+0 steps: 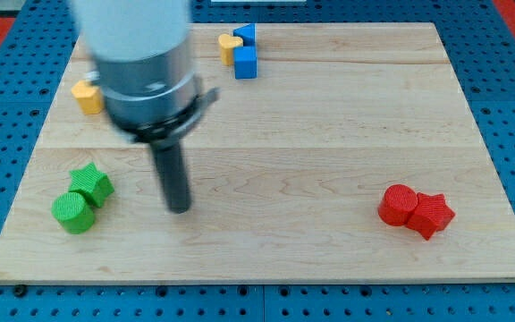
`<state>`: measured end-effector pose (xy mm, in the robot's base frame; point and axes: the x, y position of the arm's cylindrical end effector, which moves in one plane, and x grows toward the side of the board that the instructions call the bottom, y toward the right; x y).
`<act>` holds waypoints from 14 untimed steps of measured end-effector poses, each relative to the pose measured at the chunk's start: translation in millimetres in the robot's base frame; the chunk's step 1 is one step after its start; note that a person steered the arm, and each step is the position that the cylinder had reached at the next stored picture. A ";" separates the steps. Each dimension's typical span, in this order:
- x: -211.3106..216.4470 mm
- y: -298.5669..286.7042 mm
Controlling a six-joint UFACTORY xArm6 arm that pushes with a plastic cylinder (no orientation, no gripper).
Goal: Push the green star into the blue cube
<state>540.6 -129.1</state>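
Green star sits near the wooden board's left edge, ridged, squat, with no clear long axis, touching a green cylinder below-left. My tip, a bare rod holding nothing, stands just right of it. The blue cube lies far up by the top edge

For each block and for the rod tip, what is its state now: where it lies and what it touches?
my tip: on board, right of green star, apart
green star: touching green cylinder
green cylinder: bottom left
blue cube: top, beside yellow block
yellow block: left of two blue blocks
yellow cylinder: partly hidden
red star: touching red cylinder
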 end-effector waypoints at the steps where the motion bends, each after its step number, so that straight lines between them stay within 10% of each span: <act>1: 12.2 -91.6; 4: 76.3 -157.2; 10: 11.4 -175.8; 14: -8.0 -89.4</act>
<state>532.6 -218.5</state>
